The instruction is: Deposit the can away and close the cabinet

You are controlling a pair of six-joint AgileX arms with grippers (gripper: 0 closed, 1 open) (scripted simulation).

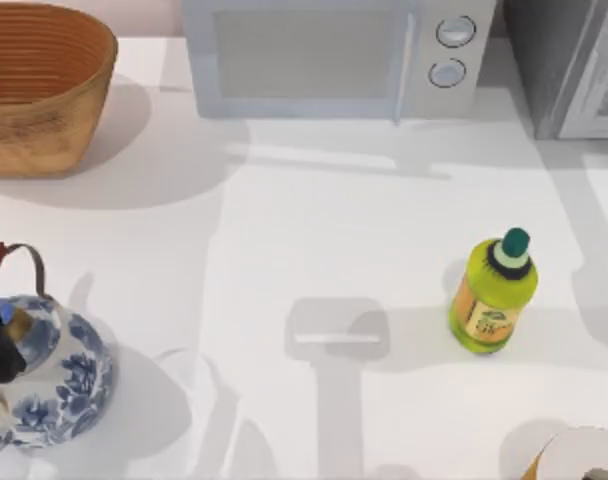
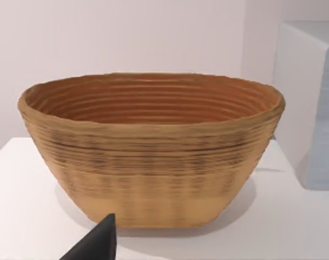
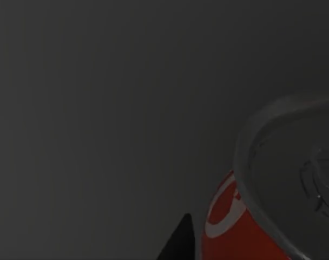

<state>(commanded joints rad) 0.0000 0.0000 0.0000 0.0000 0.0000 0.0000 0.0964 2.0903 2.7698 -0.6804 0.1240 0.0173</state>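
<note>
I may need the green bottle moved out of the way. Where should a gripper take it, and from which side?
Probably the green bottle is best gripped around its wide yellow-green body, below the dark cap, coming in from the side. It stands upright with open table around it, and the cap looks narrow.

White table [image 1: 284, 230], pale wall [image 2: 126, 32] behind, soft shadows, even light

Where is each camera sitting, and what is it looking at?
Top view: above the table, looking down at the bottle, teapot and microwave.
Left wrist view: on my left arm, facing the basket; a dark fingertip shows.
Right wrist view: dark, close to a red can.
Shared: top and left wrist both show the basket.
</note>
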